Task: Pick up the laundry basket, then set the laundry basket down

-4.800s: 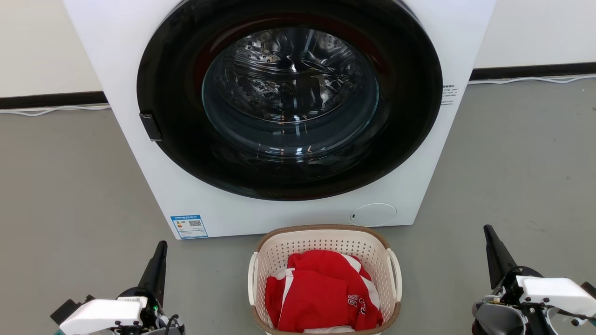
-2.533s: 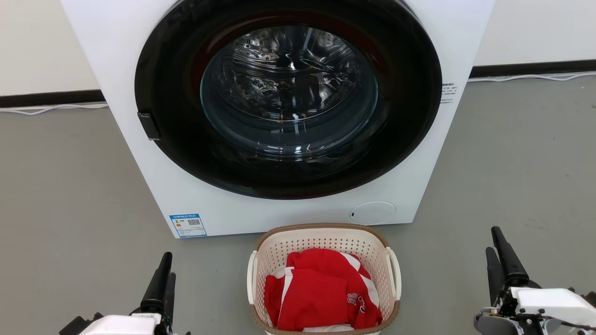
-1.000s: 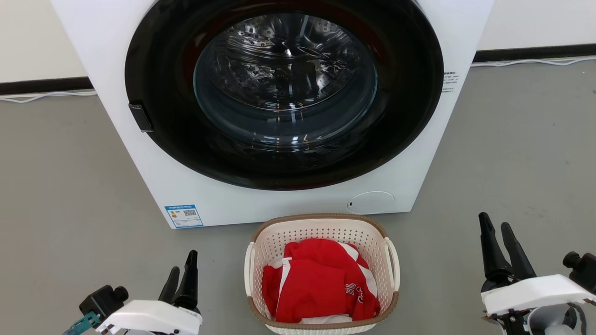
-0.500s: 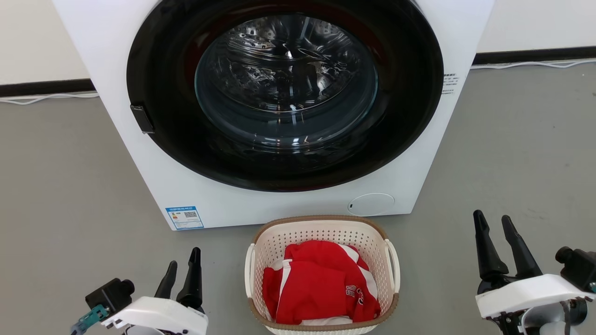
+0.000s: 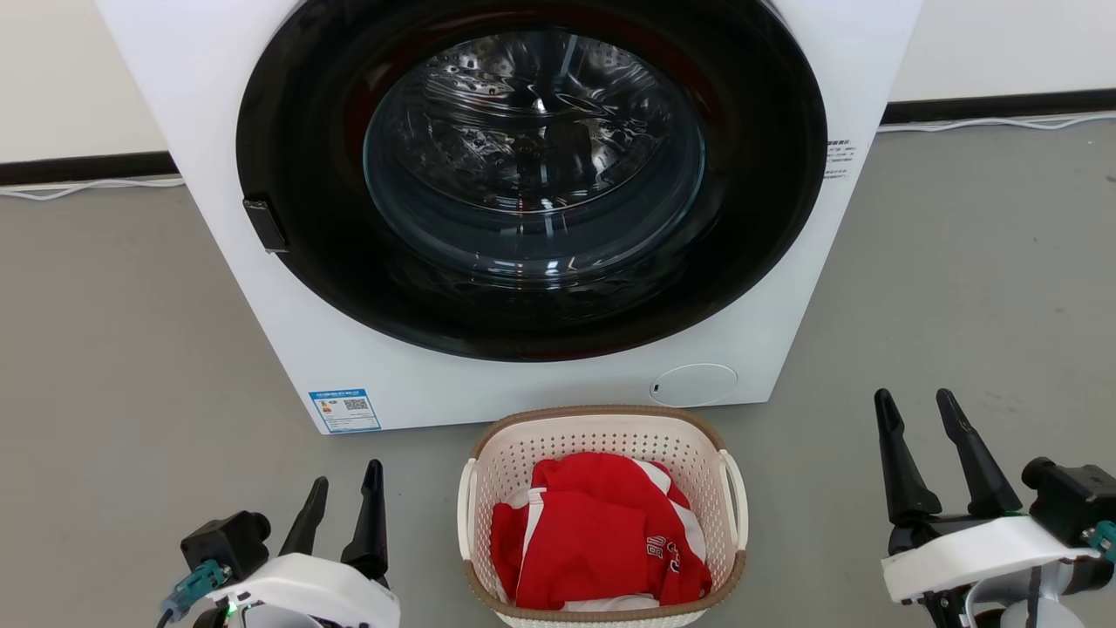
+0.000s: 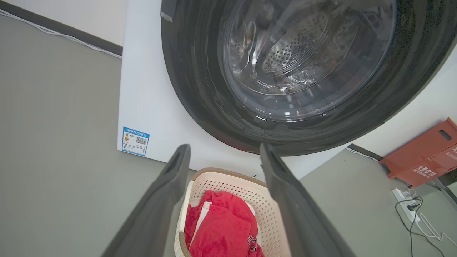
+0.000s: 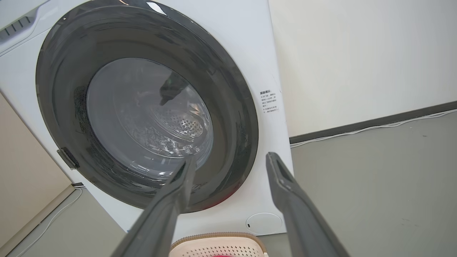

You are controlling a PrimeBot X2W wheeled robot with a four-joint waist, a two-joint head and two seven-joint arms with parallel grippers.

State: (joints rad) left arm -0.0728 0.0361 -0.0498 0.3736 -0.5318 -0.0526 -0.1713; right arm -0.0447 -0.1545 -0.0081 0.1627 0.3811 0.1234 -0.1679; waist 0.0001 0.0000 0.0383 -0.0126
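The step in hand is the approach, before any grasp. The small cream-white perforated plastic laundry basket with a brown woven-look rim point(image 5: 602, 433) stands on the grey floor point(image 5: 131, 349) at 6 o'clock in the head view, just before the white front-loading washer with its dark round door point(image 5: 261, 288). A red-and-white garment point(image 5: 584, 541) is heaped inside it. The left gripper point(image 5: 347, 475) hovers near the basket at its 9 o'clock, fingers spread and empty. The right gripper point(image 5: 914, 397), equally wide and empty, stands well apart at 3 o'clock. Next, I judge, each must close in on its white side loop handle point(image 5: 465, 510) and both pinch evenly, or the basket tips. Against the earliest frame, both grippers have rolled from edge-on to show both fingers, and the left has drawn nearer. The basket lies as before.
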